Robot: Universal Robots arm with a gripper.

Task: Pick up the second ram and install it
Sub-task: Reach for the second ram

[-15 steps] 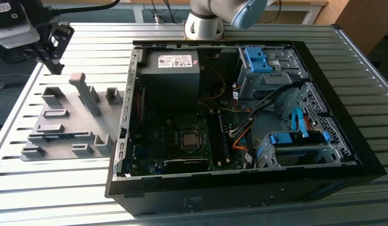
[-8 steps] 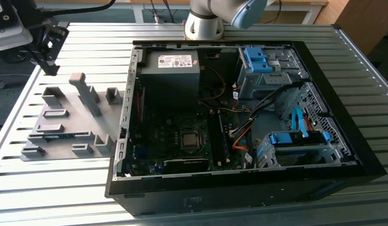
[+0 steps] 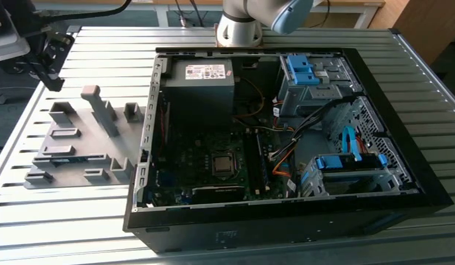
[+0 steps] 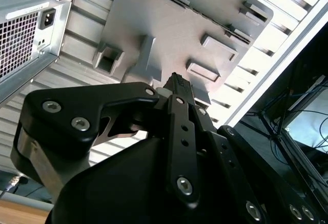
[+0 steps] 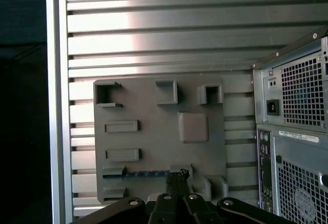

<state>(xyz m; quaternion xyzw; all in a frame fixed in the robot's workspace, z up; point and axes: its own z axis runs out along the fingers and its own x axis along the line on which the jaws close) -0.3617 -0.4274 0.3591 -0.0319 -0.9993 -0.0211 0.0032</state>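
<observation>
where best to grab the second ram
Take the second ram by its long top edge near the middle, pinching across its thin faces, coming straight down from above: it seems to stand on edge in the grey fixture.

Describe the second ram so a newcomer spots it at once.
On the slatted table, a grey fixture plate lies at the exterior view's left of the open computer case. The second ram sits on it: the only thin blue-green strip among grey blocks.

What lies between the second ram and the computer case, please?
Between the second ram and the case stand grey fixture blocks, in the exterior view.
</observation>
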